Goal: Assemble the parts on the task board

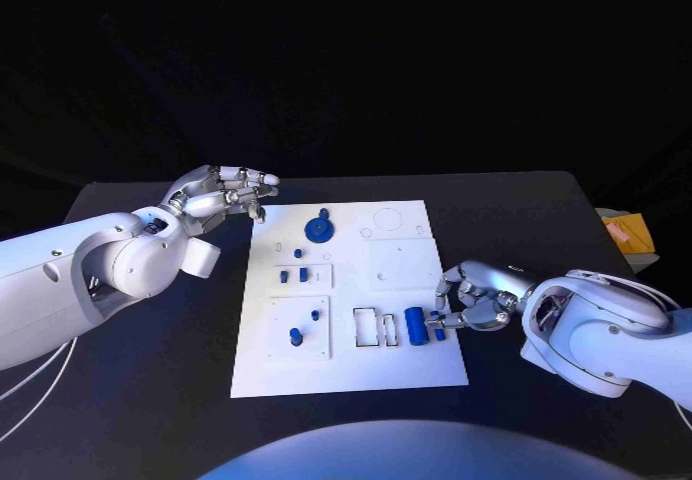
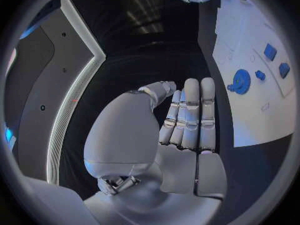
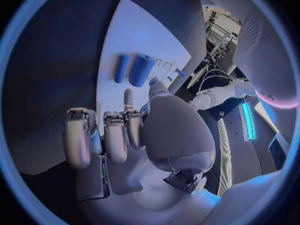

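Left hand [image 1: 224, 193] hovering just off the task board's [image 1: 411, 370] far-left corner, fingers loosely together, holding nothing (likely parked clear of the work). On the board, a round blue part [image 1: 319, 229] near the top, small blue pieces [image 1: 294, 272] in the left recesses, a blue cylinder [image 1: 415, 325] by the empty rectangular slots. Right hand [image 1: 472, 297] at the board's right edge, fingertips curled beside a slim blue peg [image 1: 438, 330]; whether pinched, cannot tell. Probably positioned to seat that peg.

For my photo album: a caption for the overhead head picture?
Two robot hands, left and right, hover at a white board with blue parts.
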Motion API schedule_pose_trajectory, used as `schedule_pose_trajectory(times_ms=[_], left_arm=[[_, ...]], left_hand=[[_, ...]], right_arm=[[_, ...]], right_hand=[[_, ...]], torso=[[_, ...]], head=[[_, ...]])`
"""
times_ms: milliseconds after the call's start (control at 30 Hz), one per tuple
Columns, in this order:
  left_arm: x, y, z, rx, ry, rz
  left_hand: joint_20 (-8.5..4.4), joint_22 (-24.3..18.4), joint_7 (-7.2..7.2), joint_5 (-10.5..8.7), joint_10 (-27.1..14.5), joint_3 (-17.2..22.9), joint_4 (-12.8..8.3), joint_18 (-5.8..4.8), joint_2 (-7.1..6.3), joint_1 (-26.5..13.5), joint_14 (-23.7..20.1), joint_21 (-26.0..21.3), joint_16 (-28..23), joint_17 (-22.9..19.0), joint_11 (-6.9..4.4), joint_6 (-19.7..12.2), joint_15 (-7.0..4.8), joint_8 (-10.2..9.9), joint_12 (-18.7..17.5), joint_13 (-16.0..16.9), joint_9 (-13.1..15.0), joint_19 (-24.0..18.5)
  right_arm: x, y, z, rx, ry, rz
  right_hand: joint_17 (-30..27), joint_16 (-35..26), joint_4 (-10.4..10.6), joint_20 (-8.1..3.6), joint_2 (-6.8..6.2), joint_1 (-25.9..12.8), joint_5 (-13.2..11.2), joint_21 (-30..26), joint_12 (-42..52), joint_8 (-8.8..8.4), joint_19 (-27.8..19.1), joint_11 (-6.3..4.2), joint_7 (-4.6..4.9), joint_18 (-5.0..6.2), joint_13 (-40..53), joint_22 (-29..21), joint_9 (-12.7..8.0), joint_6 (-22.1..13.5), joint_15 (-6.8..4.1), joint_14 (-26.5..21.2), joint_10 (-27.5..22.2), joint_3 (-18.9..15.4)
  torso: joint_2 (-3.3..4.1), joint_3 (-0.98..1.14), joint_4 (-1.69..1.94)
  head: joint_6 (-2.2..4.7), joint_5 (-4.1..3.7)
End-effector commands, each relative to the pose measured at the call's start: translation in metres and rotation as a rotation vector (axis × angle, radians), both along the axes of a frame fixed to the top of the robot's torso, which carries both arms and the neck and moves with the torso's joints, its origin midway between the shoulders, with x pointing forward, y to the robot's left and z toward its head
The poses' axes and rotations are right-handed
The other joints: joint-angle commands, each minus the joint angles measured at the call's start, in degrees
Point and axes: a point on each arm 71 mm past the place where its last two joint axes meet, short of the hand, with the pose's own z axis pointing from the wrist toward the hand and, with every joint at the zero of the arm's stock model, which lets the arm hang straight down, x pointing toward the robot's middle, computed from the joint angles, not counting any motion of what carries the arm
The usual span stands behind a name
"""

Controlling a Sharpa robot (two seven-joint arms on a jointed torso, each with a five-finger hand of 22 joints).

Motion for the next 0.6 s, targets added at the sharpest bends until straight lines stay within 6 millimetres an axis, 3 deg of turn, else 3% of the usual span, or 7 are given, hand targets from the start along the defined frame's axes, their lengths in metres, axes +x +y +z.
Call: schedule_pose_trajectory(times_ms=[33,433,600], left_arm=[[-0.001,-0.001,0.001,-0.010,-0.002,-0.015],[-0.001,-0.001,0.001,-0.009,-0.001,-0.015],[-0.001,-0.001,0.001,-0.009,-0.001,-0.015]], left_hand=[[0.26,0.09,-0.01,0.29,-0.30,0.10,-0.25,0.39,0.40,-0.25,-0.29,0.32,-0.19,-0.10,-0.18,0.34,-0.02,-0.26,0.23,-0.06,0.08,-0.20],[0.26,0.09,-0.02,0.33,-0.30,0.18,-0.27,0.39,0.49,-0.23,-0.29,0.33,-0.19,-0.12,-0.19,0.36,-0.03,-0.28,0.25,-0.07,0.10,-0.21],[0.26,0.09,-0.02,0.33,-0.30,0.18,-0.27,0.39,0.49,-0.23,-0.29,0.33,-0.19,-0.12,-0.19,0.36,-0.03,-0.28,0.25,-0.07,0.10,-0.21]], right_arm=[[-0.002,0.004,-0.003,-0.044,-0.015,0.008],[-0.004,0.020,-0.012,-0.038,-0.017,0.032],[-0.004,0.022,-0.018,-0.052,-0.014,0.038]], right_hand=[[14.52,0.22,0.00,0.17,0.41,-1.17,0.24,0.34,0.25,0.21,4.43,-0.01,0.07,-0.84,6.51,13.39,-0.02,-0.48,0.18,6.17,0.44,-0.58],[14.55,0.23,-0.02,0.17,1.27,-2.29,0.14,0.47,0.24,-0.01,4.45,0.00,0.10,-0.85,6.62,13.41,-0.33,-0.73,0.19,6.17,0.51,-1.34],[14.63,0.26,-0.04,0.21,2.00,-2.66,-1.13,0.64,0.25,-0.36,4.48,0.05,0.15,-0.88,6.77,13.45,-0.73,-0.73,0.24,6.19,0.63,-1.91]], torso=[[0.01,-0.01,-0.03],[0.01,0.05,-0.01],[0.05,0.06,0.00]], head=[[-0.19,0.07],[-0.42,0.26],[-0.38,0.39]])
